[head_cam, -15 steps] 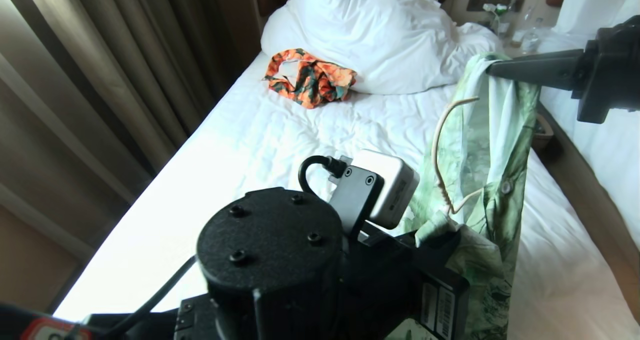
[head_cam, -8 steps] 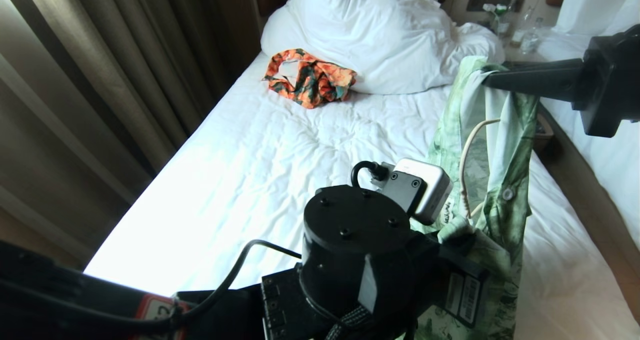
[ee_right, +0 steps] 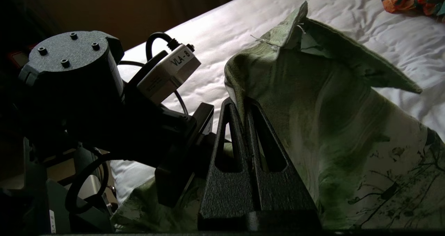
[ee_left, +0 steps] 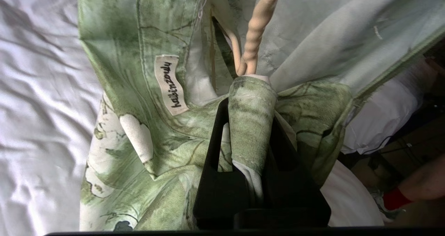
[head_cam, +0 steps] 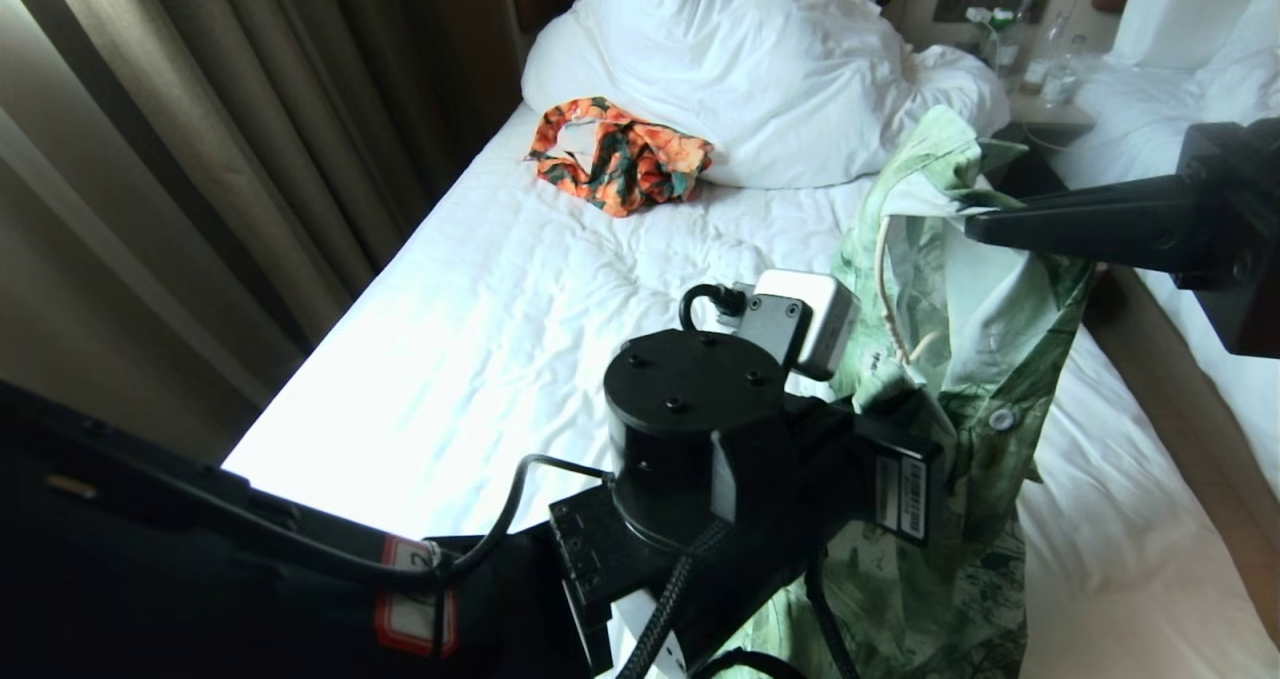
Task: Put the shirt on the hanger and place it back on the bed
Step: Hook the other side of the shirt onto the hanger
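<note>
Above the bed (head_cam: 480, 359), both grippers pinch the shirt (head_cam: 950, 379): left gripper (ee_left: 251, 90) at the hanger (ee_left: 259, 24) neck, right gripper (ee_right: 243, 102) beyond it.

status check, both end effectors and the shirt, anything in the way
Left end effector shut on shirt fold at hanger neck. Right end effector shut on shirt edge, holding it above bed. Orange garment by pillow, well apart.

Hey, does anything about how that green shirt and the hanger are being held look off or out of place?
Yes. The shirt hangs bunched and lopsided between the left gripper and the right gripper, both shut on fabric. The hanger is tilted inside the collar, its hook poking out sideways. An orange floral garment lies crumpled on the bed.
</note>
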